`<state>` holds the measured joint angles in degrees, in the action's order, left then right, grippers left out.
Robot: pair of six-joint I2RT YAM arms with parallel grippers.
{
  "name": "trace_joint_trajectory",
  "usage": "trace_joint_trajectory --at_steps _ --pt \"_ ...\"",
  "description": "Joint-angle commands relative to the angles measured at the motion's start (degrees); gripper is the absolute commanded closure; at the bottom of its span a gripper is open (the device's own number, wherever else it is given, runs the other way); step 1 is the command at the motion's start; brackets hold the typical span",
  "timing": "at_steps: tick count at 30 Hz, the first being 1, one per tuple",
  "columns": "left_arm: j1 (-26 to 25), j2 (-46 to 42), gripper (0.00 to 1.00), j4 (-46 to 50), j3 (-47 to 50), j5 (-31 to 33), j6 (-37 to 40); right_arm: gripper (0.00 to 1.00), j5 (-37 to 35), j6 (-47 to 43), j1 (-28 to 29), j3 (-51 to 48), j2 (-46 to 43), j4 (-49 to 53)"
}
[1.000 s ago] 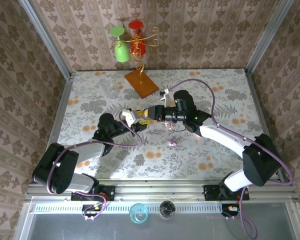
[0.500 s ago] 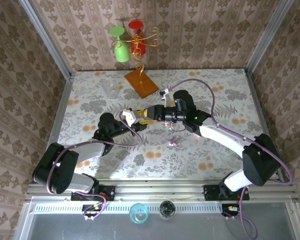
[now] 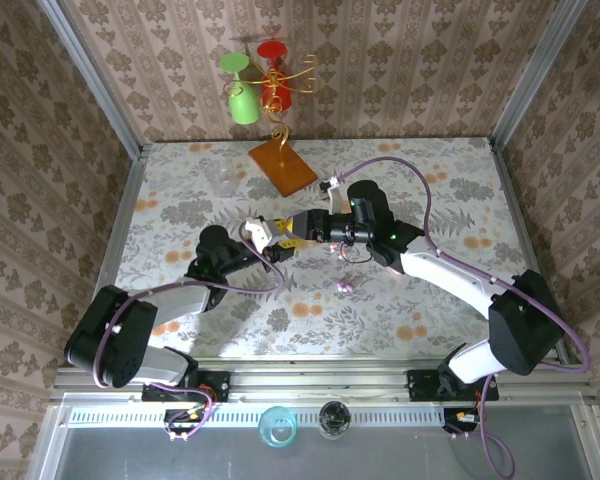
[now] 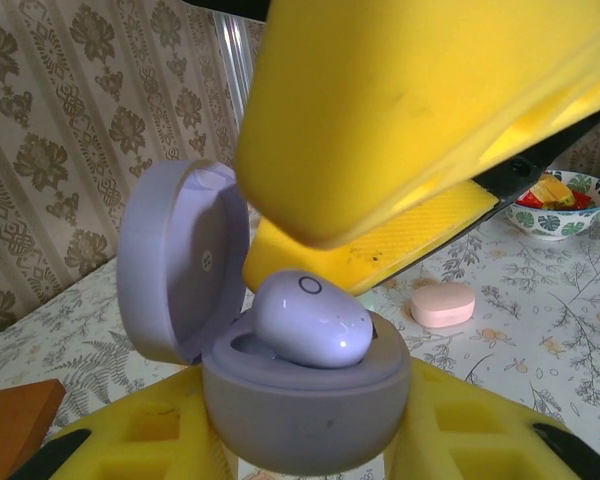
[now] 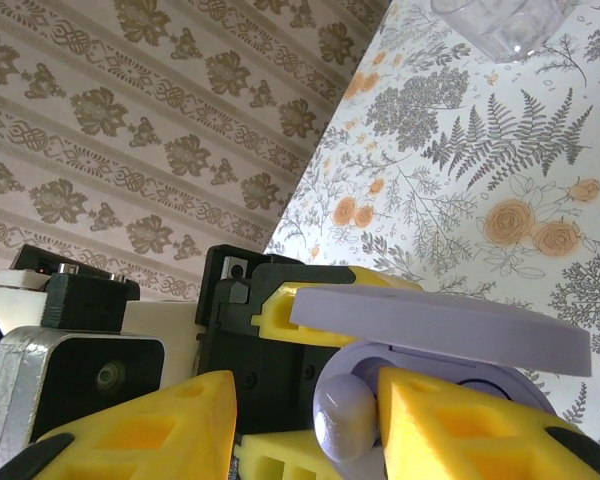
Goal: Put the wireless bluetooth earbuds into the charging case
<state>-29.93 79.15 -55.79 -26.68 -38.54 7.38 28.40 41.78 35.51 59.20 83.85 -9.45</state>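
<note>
1. The lilac earbud (image 4: 312, 318) sits in a well of the open charging case (image 4: 305, 410), its rounded top standing proud of the rim.
2. The right hand (image 5: 305, 430) straddles the earbud. Its yellow fingers (image 5: 130, 430) are spread, with a clear gap on one side of the bud; the other finger lies close beside it. Nothing is pinched.
3. The left hand (image 4: 305, 445) is pressed together on the case body, one yellow pad on each side. The lid (image 4: 170, 260) stands hinged open beside the earbud.
4. The lid's edge lies just above the right hand in the right wrist view.
5. On the floral surface (image 3: 430, 180), a loose bud (image 3: 345, 287) lies near the right arm. A pink case (image 4: 443, 303) and a patterned bowl (image 4: 560, 203) sit further off. An orange board (image 3: 282, 165) and a clear glass (image 3: 222, 178) lie towards the far wall.
6. Both arms reach inward; the hands meet tip to tip at mid-surface.
</note>
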Motion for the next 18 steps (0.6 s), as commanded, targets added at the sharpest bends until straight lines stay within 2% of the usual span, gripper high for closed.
trace_joint_trajectory --at_steps 1,10,18 --pt "-0.2 -0.4 0.67 -2.7 -1.6 -0.7 1.5 0.54 -2.6 -1.8 0.1 -0.6 -2.8 0.9" --pt "0.2 -0.7 0.67 -2.6 -1.2 -1.5 2.5 0.51 -3.7 -6.1 0.1 -3.1 -9.1 0.2" --pt "0.4 -3.2 0.67 3.2 -1.0 -4.8 5.6 0.57 -9.3 -13.5 0.0 4.6 -7.6 13.6"
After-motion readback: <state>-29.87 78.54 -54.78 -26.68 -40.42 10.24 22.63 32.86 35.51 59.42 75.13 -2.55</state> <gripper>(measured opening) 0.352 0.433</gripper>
